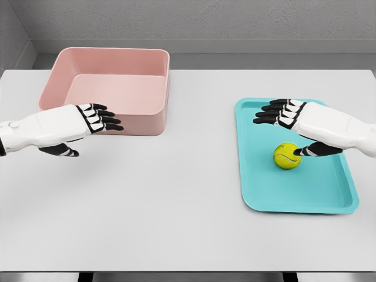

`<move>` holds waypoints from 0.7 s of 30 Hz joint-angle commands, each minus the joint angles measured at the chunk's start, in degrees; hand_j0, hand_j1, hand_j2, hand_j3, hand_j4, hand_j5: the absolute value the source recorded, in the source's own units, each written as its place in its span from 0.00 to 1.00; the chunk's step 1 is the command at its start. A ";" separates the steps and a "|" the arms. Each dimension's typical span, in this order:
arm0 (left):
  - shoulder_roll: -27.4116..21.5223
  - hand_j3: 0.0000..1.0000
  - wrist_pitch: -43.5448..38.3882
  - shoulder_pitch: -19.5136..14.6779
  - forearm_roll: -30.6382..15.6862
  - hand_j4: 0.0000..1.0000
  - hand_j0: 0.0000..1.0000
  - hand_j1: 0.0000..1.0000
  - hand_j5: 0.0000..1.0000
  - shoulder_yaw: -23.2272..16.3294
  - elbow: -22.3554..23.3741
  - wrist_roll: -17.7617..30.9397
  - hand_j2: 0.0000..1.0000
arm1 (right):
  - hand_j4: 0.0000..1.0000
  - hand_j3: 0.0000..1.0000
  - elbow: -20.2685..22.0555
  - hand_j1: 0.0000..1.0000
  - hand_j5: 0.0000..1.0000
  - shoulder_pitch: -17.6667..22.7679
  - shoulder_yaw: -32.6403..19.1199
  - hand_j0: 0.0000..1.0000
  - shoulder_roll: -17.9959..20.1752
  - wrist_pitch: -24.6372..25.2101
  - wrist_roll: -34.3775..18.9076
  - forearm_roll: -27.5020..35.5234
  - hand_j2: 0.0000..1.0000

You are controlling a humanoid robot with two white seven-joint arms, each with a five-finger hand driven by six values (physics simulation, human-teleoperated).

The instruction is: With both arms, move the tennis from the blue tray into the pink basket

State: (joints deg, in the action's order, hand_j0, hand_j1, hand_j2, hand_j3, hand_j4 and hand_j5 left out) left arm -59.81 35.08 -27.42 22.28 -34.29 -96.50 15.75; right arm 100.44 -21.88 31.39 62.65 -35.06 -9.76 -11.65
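So the right hand [294,126] is hovering over the blue tray [329,202], fingers stretched out flat and loose, pointing toward the tray's far-left corner, not gripping anything. Its thumb [311,151] hangs down and the tip sits right at the side of the tennis ball [287,156], looks like it's touching but hard to be sure from this angle. The ball is on the tray floor, roughly mid-tray, a bit toward the tray's left edge. The tray itself lies on the right part of the white table [176,205], close to the right edge.

The left hand [88,126] is over on the left side of the table, also spread and holding nothing, fingers pointing right and overlapping the near wall of the pink basket [150,76] in the picture. Can't tell if it's actually touching that wall. The basket sits at the far-left part of the table, well apart from the tray
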 commanded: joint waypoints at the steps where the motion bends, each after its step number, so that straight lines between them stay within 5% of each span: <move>1: -0.13 1.00 -0.08 0.00 -0.13 1.00 1.00 1.00 1.00 0.02 -0.01 -0.02 1.00 | 1.00 1.00 -0.15 1.00 1.00 0.00 -0.01 1.00 -0.08 0.06 0.00 0.32 1.00; 9: -0.13 1.00 -0.08 0.44 -0.04 1.00 1.00 1.00 1.00 -0.07 0.08 -0.02 1.00 | 1.00 1.00 -4.20 1.00 1.00 0.00 0.78 1.00 -0.34 0.06 0.00 -5.13 1.00; 12: -0.13 1.00 -0.08 0.53 -0.04 1.00 1.00 1.00 1.00 -0.07 0.08 -0.02 1.00 | 1.00 1.00 -10.26 1.00 1.00 -0.44 1.13 1.00 -3.33 0.06 -0.35 -10.58 1.00; 15: -0.22 1.00 -0.08 0.70 -0.04 1.00 1.00 1.00 1.00 -0.07 0.08 -0.02 1.00 | 1.00 1.00 -10.35 1.00 1.00 -0.53 1.13 1.00 -5.00 0.06 -7.82 -10.67 1.00; 21: -0.22 1.00 -0.08 0.70 -0.13 1.00 1.00 1.00 1.00 -0.77 0.08 -0.02 1.00 | 1.00 1.00 -11.40 1.00 1.00 -0.44 2.72 1.00 -5.09 0.06 -7.91 -12.43 1.00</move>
State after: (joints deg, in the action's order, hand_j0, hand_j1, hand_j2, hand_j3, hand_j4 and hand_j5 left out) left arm -59.93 35.08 -26.72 22.53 -34.99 -96.40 15.76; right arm 89.47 -22.32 33.59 57.70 -35.08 -17.28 -23.59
